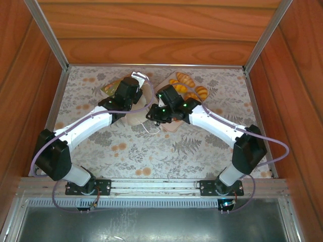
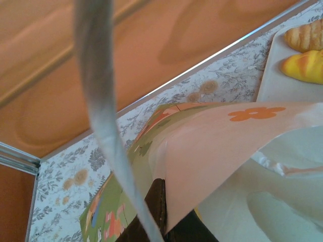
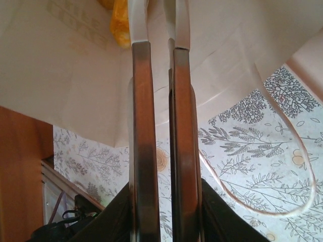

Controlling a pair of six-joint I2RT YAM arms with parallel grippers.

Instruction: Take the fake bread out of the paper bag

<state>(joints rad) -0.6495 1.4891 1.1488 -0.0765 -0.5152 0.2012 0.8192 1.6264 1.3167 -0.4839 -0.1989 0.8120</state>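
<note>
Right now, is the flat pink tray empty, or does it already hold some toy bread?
Not empty: several golden toy pastries lie on the flat pink tray in the top view.

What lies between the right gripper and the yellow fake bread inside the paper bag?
Only bare cream paper of the paper bag. In the right wrist view, the yellow fake bread sits close beside the right gripper.
</note>
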